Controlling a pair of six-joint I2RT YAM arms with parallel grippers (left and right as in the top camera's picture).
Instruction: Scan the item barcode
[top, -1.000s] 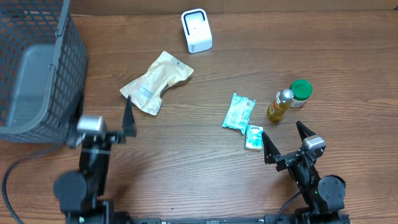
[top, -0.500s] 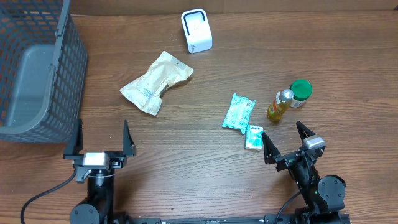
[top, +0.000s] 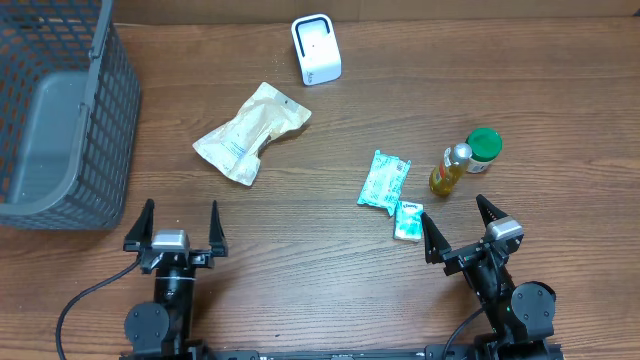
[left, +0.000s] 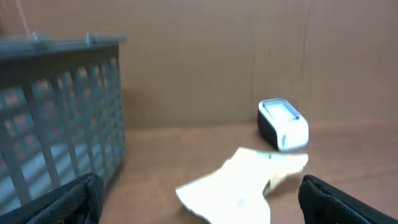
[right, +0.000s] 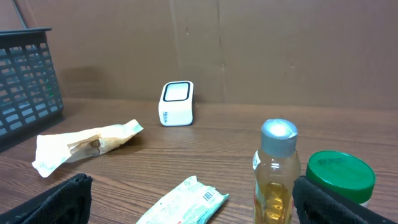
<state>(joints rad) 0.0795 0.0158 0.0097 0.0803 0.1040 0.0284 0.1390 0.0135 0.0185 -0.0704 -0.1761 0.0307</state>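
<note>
Overhead, scanner (top: 316, 48) stands at 12 o'clock near the surface's (top: 300, 260) far edge. Basket (top: 60, 110) fills the 10 o'clock corner. Pouch (top: 250, 132) lies at 11. Packet (top: 385, 180), sachet (top: 408, 220), bottle (top: 452, 168) and jar (top: 484, 145) cluster at 3, bare wood between. Left jaws at 7 and right jaws at 5 gape wide, gripping nothing.

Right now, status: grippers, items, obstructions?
Left gripper open, empty. Right gripper open, empty. Pouch, packets, bottle ungrasped; scanner far side. No obstruction seen.
</note>
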